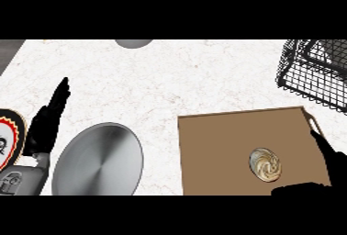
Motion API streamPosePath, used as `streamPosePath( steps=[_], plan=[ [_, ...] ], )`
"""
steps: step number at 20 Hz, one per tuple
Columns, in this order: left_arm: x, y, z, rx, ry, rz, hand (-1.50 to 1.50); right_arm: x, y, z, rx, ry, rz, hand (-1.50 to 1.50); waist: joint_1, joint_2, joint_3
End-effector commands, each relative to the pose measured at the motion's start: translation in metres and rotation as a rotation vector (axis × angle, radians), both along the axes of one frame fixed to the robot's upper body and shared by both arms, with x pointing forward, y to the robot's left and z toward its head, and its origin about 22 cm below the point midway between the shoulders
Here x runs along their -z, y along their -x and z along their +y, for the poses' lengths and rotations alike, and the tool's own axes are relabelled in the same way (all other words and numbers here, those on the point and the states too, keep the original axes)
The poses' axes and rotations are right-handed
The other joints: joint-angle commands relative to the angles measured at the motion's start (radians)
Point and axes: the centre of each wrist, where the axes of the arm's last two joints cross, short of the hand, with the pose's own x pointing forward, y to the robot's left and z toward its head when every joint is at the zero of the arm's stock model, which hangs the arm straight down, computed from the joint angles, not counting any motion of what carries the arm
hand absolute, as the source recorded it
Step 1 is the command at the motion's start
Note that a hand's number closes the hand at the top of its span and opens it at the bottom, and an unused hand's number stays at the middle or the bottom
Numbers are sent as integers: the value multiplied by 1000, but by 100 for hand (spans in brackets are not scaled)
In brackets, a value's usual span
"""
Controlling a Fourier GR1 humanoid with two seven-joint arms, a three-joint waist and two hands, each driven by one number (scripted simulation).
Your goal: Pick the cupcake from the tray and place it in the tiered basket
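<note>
2 hands show, and only the right one is on the job. Its fingers (324, 146) are straight and spread well away from the thumb (298, 189), closed on nothing. The right hand (337, 172) sits at the tray's right edge with that gap facing the cupcake (264, 164). The cupcake stands on the brown tray (217, 151), right of its middle, just beside the hand but apart from it. This looks like the reach before the pick. Next the hand must slide left until fingers and thumb flank the cupcake, close, lift, then carry it to the black wire tiered basket (308, 78) beyond the tray's far right corner. The left hand (42, 131) rests open, fingers up, at the left edge beside a round metal plate (98, 160).
</note>
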Motion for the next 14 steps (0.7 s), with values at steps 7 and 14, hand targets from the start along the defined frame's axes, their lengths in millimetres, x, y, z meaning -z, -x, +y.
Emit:
streamPosePath(
  steps=[7, 14],
  plan=[
    [0, -4, 7, -27, -5, -6, 0, 12, 3, 19, 146, 3, 164, -150, -16, -1, 0],
    [4, 4, 0, -5, 3, -4, 0, 35, -11, 30, 173, 0, 200, -150, -4, 0, 1]
  ],
)
